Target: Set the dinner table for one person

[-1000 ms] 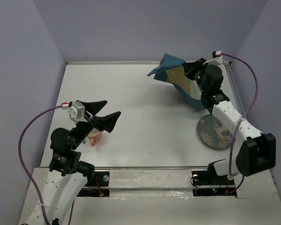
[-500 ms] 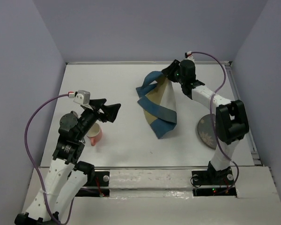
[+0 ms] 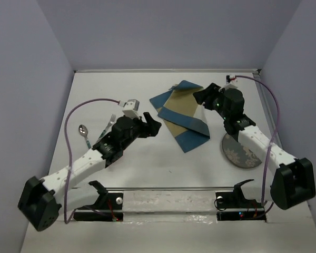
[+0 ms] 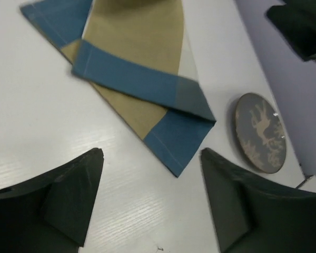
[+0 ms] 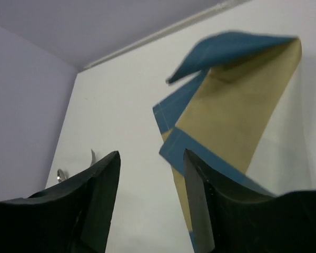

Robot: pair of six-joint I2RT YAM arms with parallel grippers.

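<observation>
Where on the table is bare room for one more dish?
The far left corner of the dinner table, behind the spoon and fork, is bare. So is the near middle, between the left arm and the plate. The right side is crowded: placemat, plate, right arm.

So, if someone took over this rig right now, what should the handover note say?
Left end effector: open, empty, well above the dinner table, just left of the placemat.
Right end effector: open, empty, by the placemat's far right edge.
Placemat: right of centre, folded over itself, not flat.
Plate: right of the placemat.
Spoon and fork: far left.
Done: nothing arranged.
Left: flatten the placemat, then probably place plate and cutlery.
</observation>
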